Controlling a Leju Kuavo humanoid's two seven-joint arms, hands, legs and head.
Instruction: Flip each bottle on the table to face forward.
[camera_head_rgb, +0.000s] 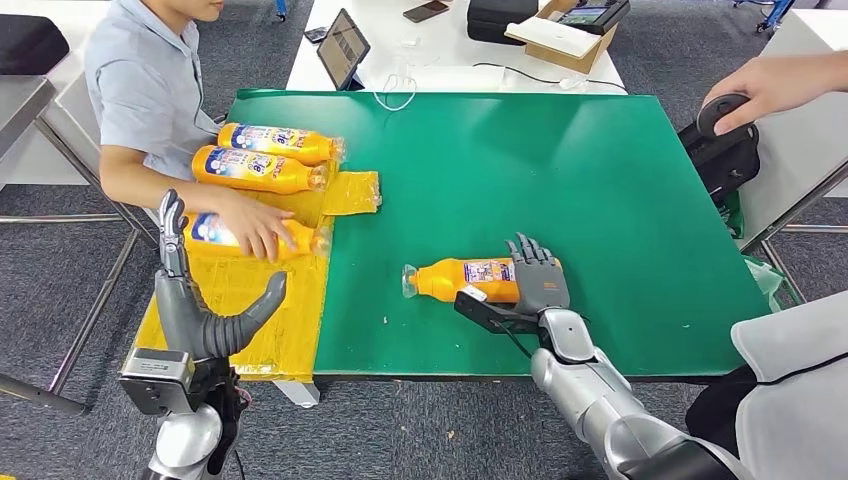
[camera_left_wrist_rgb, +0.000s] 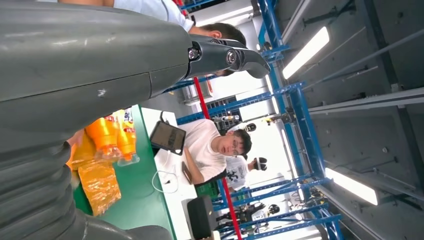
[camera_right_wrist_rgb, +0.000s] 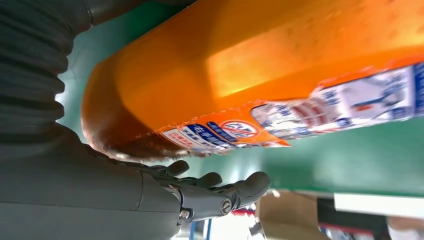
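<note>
An orange bottle (camera_head_rgb: 462, 278) lies on its side on the green table (camera_head_rgb: 560, 170), cap to the left, its label (camera_right_wrist_rgb: 350, 107) partly showing. My right hand (camera_head_rgb: 538, 284) lies over its base end with fingers stretched flat and the thumb out on the near side; the fingers (camera_right_wrist_rgb: 220, 192) stand a little off the bottle (camera_right_wrist_rgb: 260, 65). My left hand (camera_head_rgb: 205, 300) is raised off the table's left corner, fingers apart, holding nothing. Three more orange bottles (camera_head_rgb: 262, 168) lie on a yellow mat (camera_head_rgb: 265, 310) at the left; a person's hand (camera_head_rgb: 255, 225) rests on the nearest one.
The person in a blue shirt (camera_head_rgb: 145, 85) sits at the table's left side. Another person's hand (camera_head_rgb: 760, 90) holds a black object above a black bag (camera_head_rgb: 725, 160) at the right edge. A tablet (camera_head_rgb: 342, 47) and a cardboard box (camera_head_rgb: 565, 35) stand on the white table behind.
</note>
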